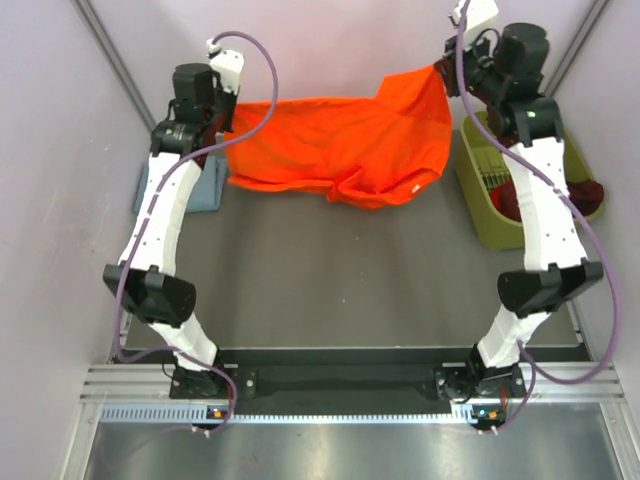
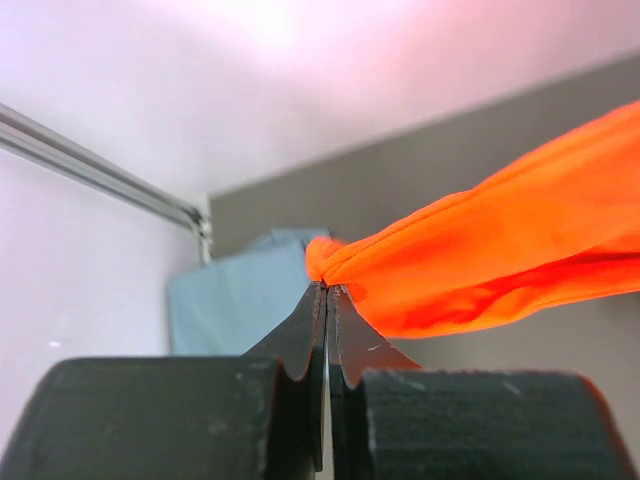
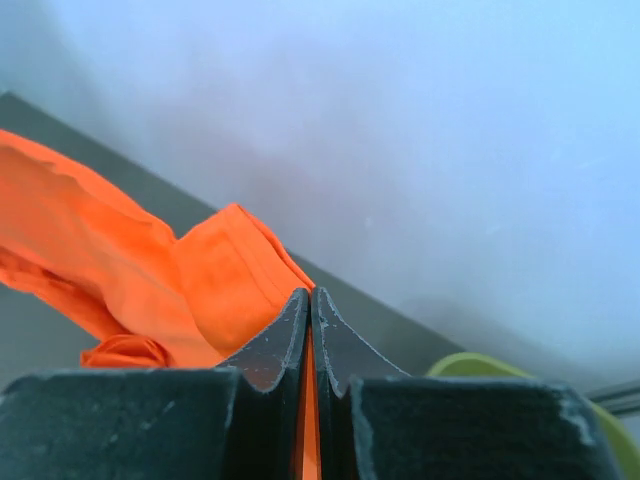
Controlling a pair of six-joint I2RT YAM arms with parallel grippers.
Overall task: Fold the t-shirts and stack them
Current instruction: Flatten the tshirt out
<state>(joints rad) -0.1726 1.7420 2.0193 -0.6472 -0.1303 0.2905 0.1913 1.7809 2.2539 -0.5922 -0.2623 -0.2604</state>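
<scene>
At the back of the table, we hold the orange t-shirt [image 1: 340,150] stretched out between us. Our left gripper [image 2: 327,290] is pinched tight on one edge, and our right gripper [image 3: 309,295] on another. The grey-blue t-shirt [image 1: 210,192] lies at the left, maybe folded. The maroon t-shirt [image 1: 592,195] waits in the green bin [image 1: 475,190]. Most of the job looks left.

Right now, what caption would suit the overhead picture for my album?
Left gripper and right gripper hold the orange t-shirt spread between them, olive-green bin at the right.
</scene>
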